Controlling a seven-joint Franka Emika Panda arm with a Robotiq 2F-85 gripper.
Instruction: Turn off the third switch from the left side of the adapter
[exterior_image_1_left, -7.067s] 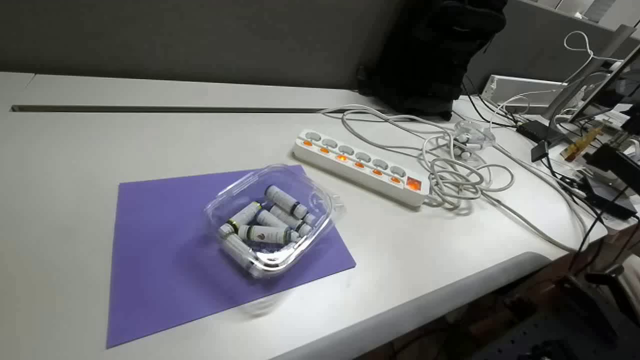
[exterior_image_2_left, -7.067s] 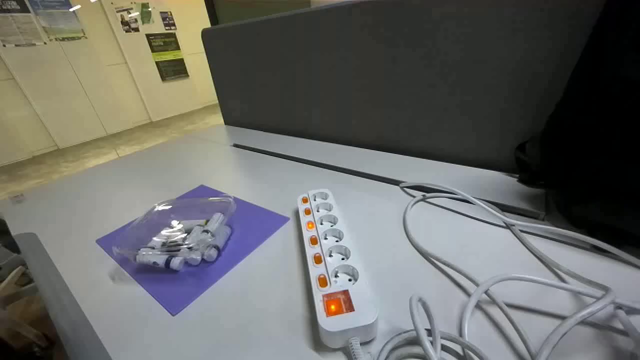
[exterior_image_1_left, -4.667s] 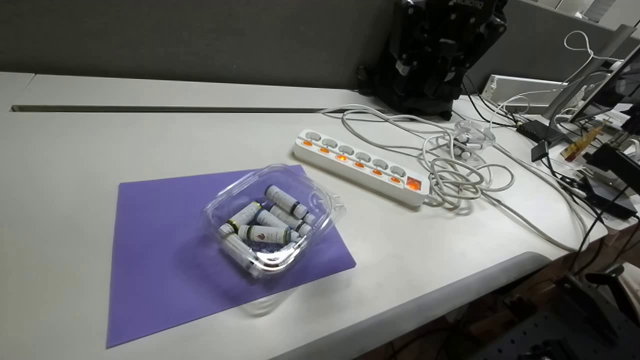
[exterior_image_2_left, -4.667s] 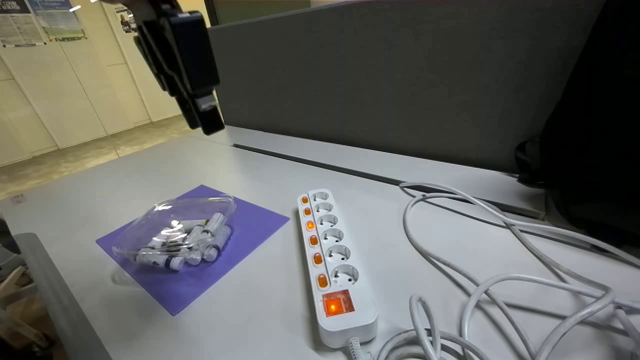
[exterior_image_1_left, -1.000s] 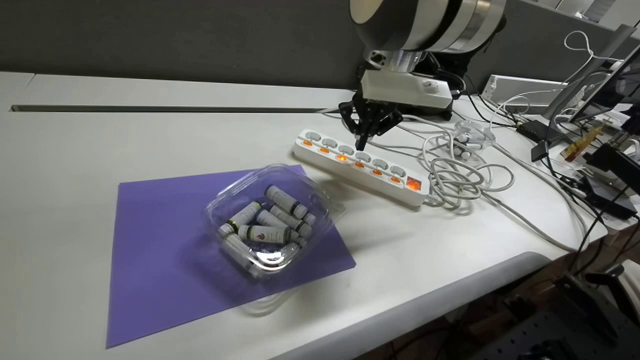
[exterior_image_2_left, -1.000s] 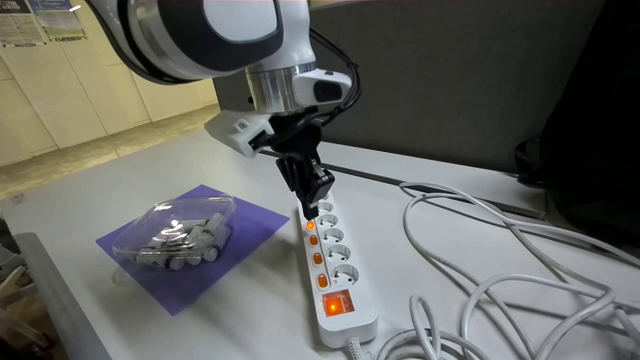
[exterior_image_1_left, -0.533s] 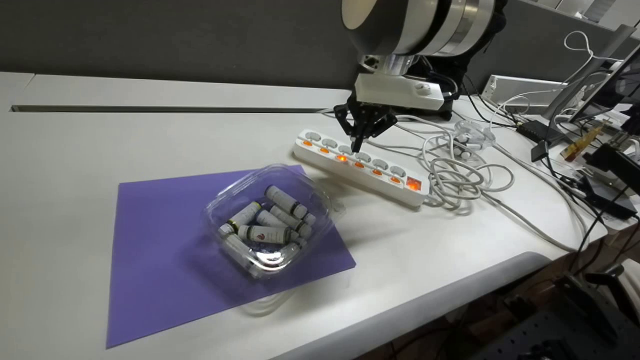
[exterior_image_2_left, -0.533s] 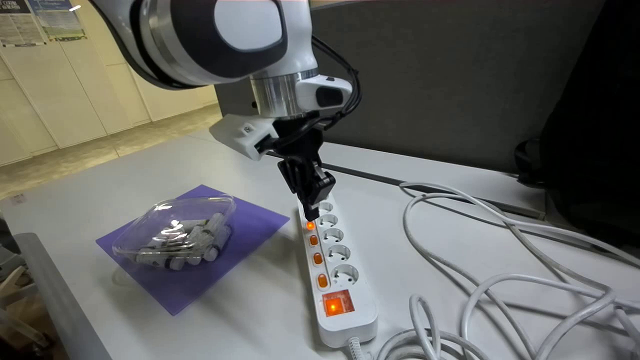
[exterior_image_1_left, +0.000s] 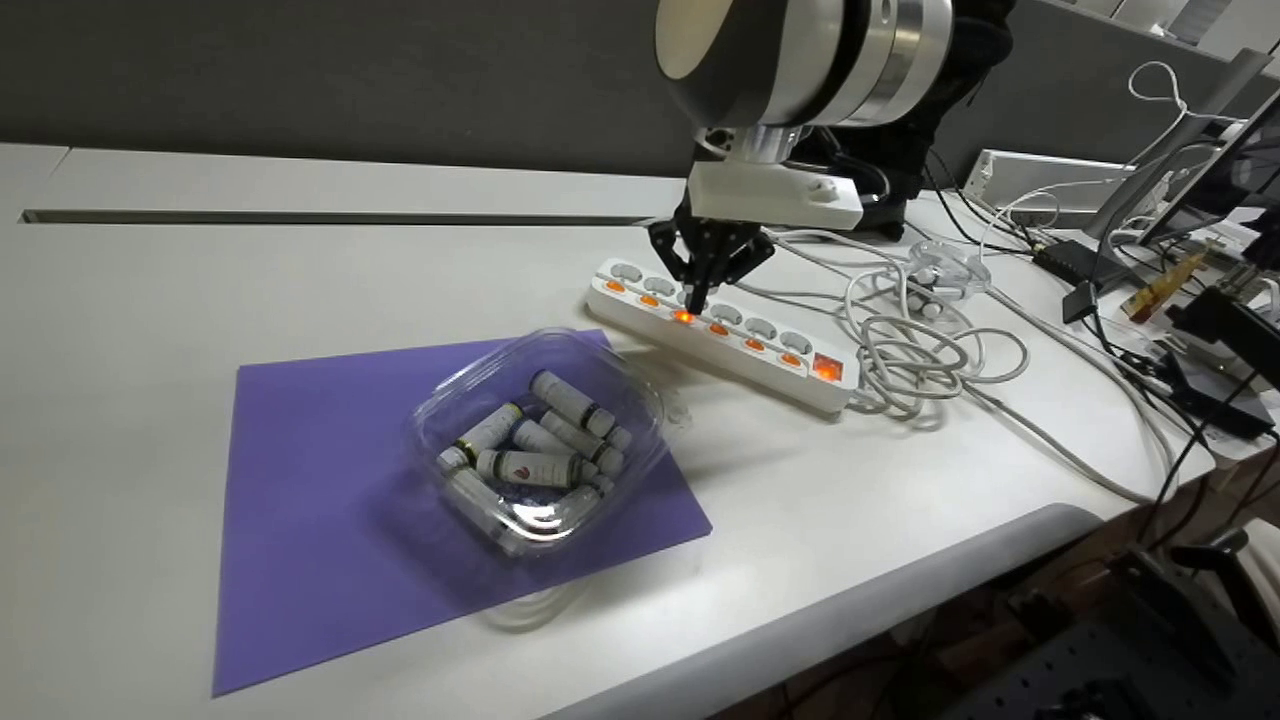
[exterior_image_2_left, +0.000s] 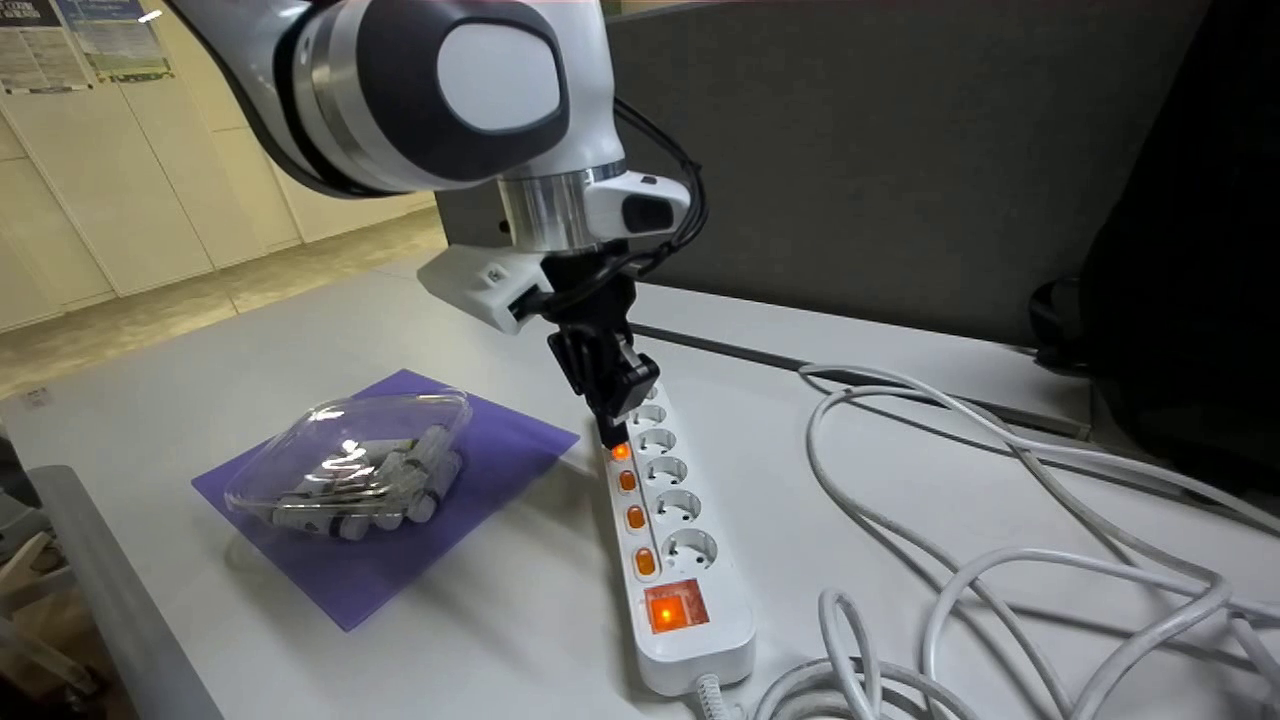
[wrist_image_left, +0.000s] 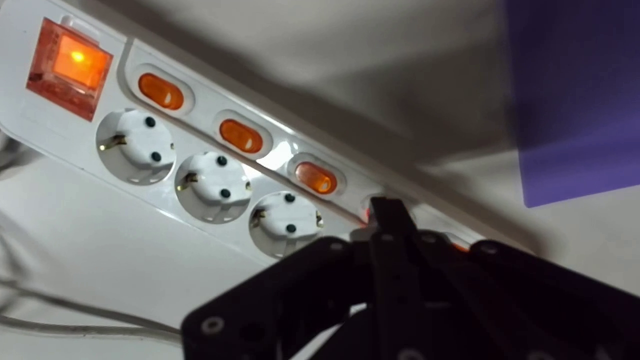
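Note:
The white adapter (exterior_image_1_left: 700, 347) lies slantwise on the table, its row of orange switches facing up. Its third switch from the left (exterior_image_1_left: 683, 317) glows brightly, as does the large main switch (exterior_image_1_left: 827, 367); the remaining small ones look unlit. My gripper (exterior_image_2_left: 614, 440) points down with jaws pressed together and nothing between them. The fingertips stand right at the lit third switch (exterior_image_2_left: 620, 451); whether they touch it I cannot tell. In the wrist view the fingertips (wrist_image_left: 392, 212) cover most of that switch, and only a red glow shows beside them.
A transparent box (exterior_image_1_left: 540, 440) with several small bottles sits on a purple mat (exterior_image_1_left: 320, 540) in front of the adapter. Looped grey cables (exterior_image_1_left: 905, 360) lie by the adapter's right end. A black backpack (exterior_image_2_left: 1180, 300) and a dark partition (exterior_image_2_left: 900, 170) stand behind.
Over the last second my gripper has moved along the adapter and lower, from above the sockets to the third switch. That switch's light stays on. The arm was out of view several seconds ago.

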